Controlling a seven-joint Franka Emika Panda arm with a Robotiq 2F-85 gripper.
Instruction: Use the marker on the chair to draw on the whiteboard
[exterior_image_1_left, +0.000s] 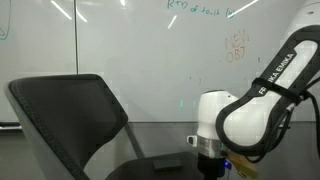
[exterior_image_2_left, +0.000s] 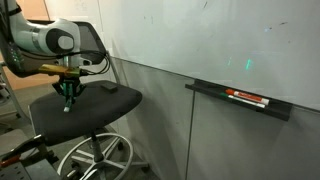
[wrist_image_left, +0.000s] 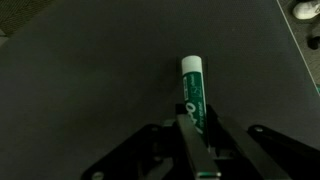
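Note:
The marker (wrist_image_left: 193, 88) is a green stick with a white cap. In the wrist view it stands out from between my fingers over the dark seat. My gripper (wrist_image_left: 196, 125) is shut on the marker. In an exterior view my gripper (exterior_image_2_left: 68, 90) hangs just above the seat of the dark office chair (exterior_image_2_left: 95, 103), with the green marker (exterior_image_2_left: 67, 101) pointing down from it. The chair's backrest (exterior_image_1_left: 70, 108) fills the left of an exterior view. The whiteboard (exterior_image_1_left: 150, 50) covers the wall behind the chair and also shows in the other view (exterior_image_2_left: 220, 40).
A grey ledge (exterior_image_2_left: 215, 90) on the whiteboard carries markers, one of them red. The chair's chrome wheel base (exterior_image_2_left: 95, 158) stands on the floor. My arm's white wrist (exterior_image_1_left: 215, 110) is low beside the backrest.

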